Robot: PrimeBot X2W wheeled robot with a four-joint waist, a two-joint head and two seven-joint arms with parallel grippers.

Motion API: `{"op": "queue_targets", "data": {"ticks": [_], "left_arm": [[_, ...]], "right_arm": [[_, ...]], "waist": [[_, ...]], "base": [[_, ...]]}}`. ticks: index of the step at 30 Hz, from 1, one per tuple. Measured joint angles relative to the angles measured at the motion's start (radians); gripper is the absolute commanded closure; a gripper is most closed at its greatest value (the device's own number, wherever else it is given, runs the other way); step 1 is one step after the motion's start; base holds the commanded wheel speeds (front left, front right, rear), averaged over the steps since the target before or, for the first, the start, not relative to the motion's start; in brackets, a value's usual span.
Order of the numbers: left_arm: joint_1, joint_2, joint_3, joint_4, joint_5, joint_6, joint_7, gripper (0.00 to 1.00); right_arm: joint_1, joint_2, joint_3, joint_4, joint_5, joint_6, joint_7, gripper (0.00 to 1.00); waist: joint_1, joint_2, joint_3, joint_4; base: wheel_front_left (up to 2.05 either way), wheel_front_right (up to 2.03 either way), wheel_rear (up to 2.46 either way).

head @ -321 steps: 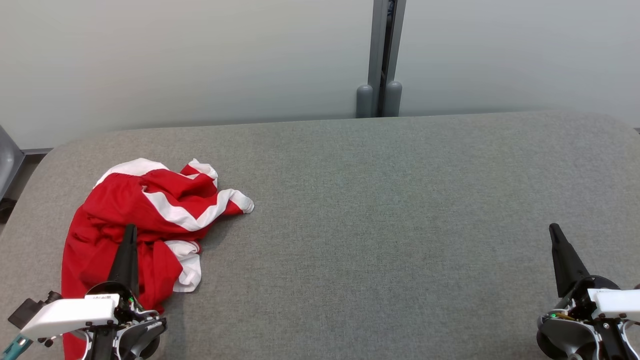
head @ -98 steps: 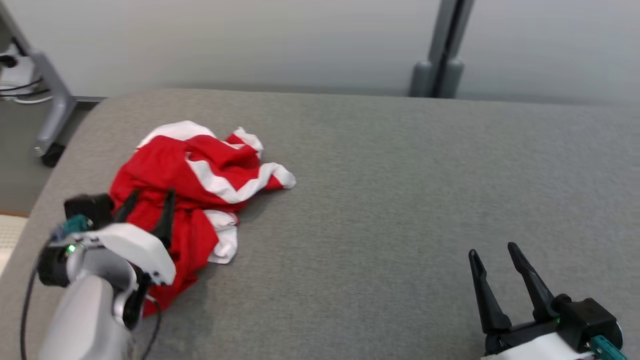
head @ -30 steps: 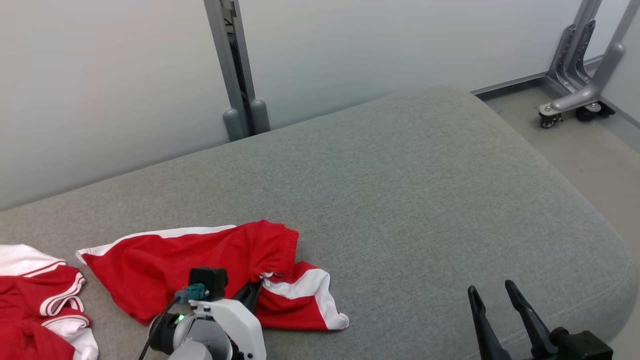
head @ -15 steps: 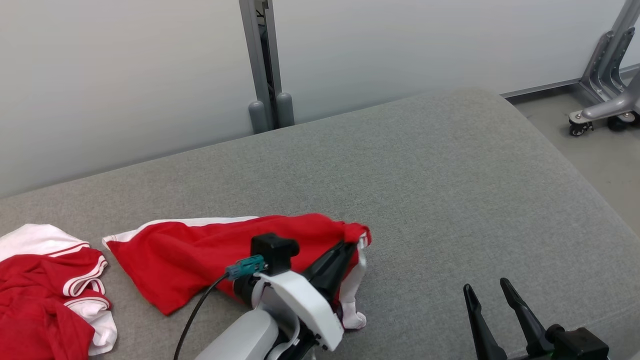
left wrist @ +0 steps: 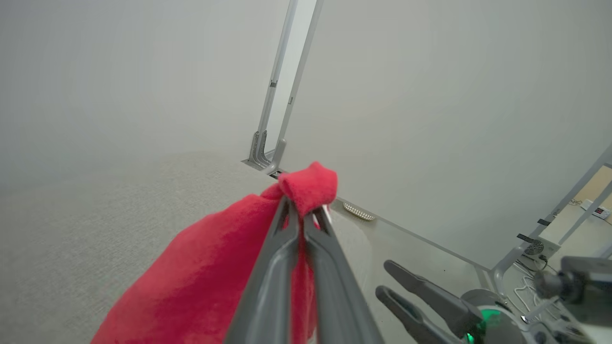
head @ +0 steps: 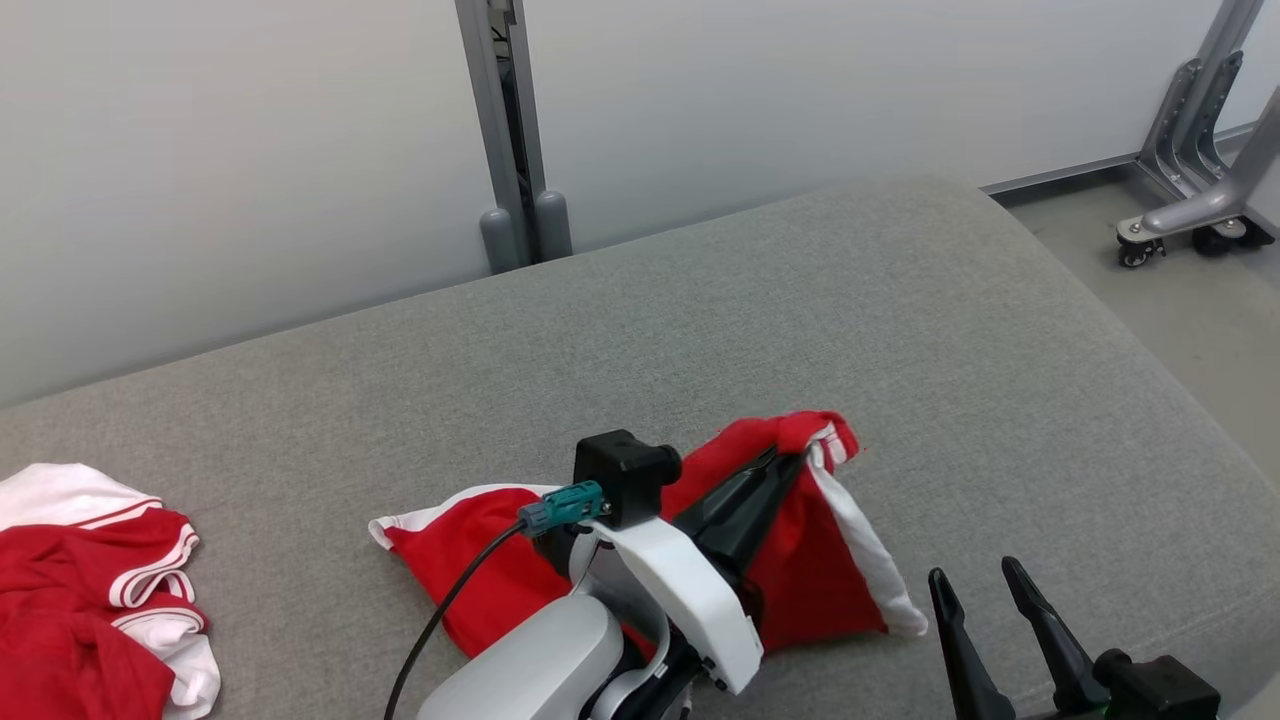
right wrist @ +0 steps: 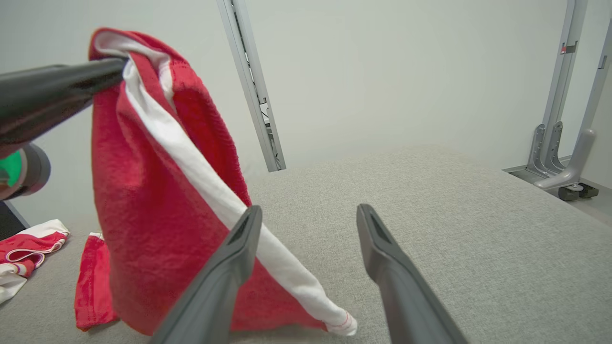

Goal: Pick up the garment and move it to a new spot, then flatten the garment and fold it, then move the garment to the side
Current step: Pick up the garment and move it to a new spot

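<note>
We had the left gripper pinched shut on a bunched edge of the red garment, raised above the grey padded surface. Most of the cloth hung from that one point. Its white stripe ran down to a corner resting on the padding, and its left end lay flat. The garment was at the near middle of the surface, well apart from the second red-and-white pile at the near left. We judged that the high single pinch was meant to carry the piece clear of that pile and let it drape open. The right gripper was empty, its jaws wide apart, just right of the hanging cloth. It was probably waiting to take a second corner for flattening. We could read no brand or writing on the garment. A small red sticker on the metal upright was too small to make out.
</note>
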Motion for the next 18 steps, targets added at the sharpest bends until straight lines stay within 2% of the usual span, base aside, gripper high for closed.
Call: {"op": "queue_targets", "data": {"ticks": [4,10,11,12,14,18], "left_arm": [[0.021,0.01,-0.002,0.094,0.002,0.013,0.0,1.0],[0.05,0.037,-0.011,0.309,0.014,0.032,-0.028,1.0],[0.058,0.035,-0.006,0.337,0.004,0.024,-0.031,0.68],[0.067,0.032,-0.008,0.358,-0.006,0.009,-0.03,0.0],[0.073,0.024,-0.017,0.387,-0.008,-0.014,-0.035,0.0],[0.085,0.014,0.011,0.408,-0.015,-0.018,-0.093,0.0]], "right_arm": [[0.0,0.0,-0.001,0.0,0.004,0.0,0.0,0.0],[0.0,0.0,-0.004,0.001,0.004,0.0,0.0,0.0],[0.0,0.0,-0.004,0.001,0.004,0.0,0.0,0.0],[0.0,0.0,-0.005,0.002,0.005,0.0,0.0,0.0],[0.0,0.0,-0.003,0.002,0.005,0.0,0.0,0.0],[0.0,0.0,-0.004,0.002,0.007,0.0,0.0,0.0]], "waist": [[0.0,0.0,0.002,-0.005],[0.0,0.0,0.01,-0.002],[0.0,0.0,0.012,0.0],[0.0,0.0,0.013,0.002],[0.0,0.0,0.016,0.01],[0.0,0.0,0.021,0.035]], "base": [[0.0,0.0,0.0],[0.0,0.0,0.0],[0.0,0.0,0.0],[0.0,0.0,0.0],[0.0,0.0,0.0],[0.0,0.0,0.0]]}}
